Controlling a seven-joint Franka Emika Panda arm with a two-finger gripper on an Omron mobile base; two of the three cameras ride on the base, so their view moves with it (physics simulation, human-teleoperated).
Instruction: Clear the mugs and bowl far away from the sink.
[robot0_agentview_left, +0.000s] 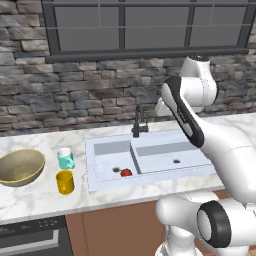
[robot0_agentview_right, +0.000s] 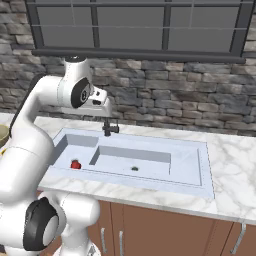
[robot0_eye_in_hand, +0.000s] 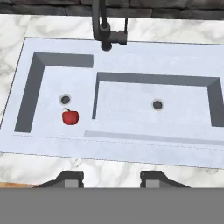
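Now the jaws hang apart and empty above the sink (robot0_eye_in_hand: 122, 109), while mugs (robot0_agentview_left: 65, 158) and bowl (robot0_agentview_left: 21, 167) wait left on the desk (robot0_agentview_left: 35, 197), untouched.

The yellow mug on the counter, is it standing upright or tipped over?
Upright. In the left base view the yellow mug stands on its base on the counter, open rim facing up, just in front of the teal mug.
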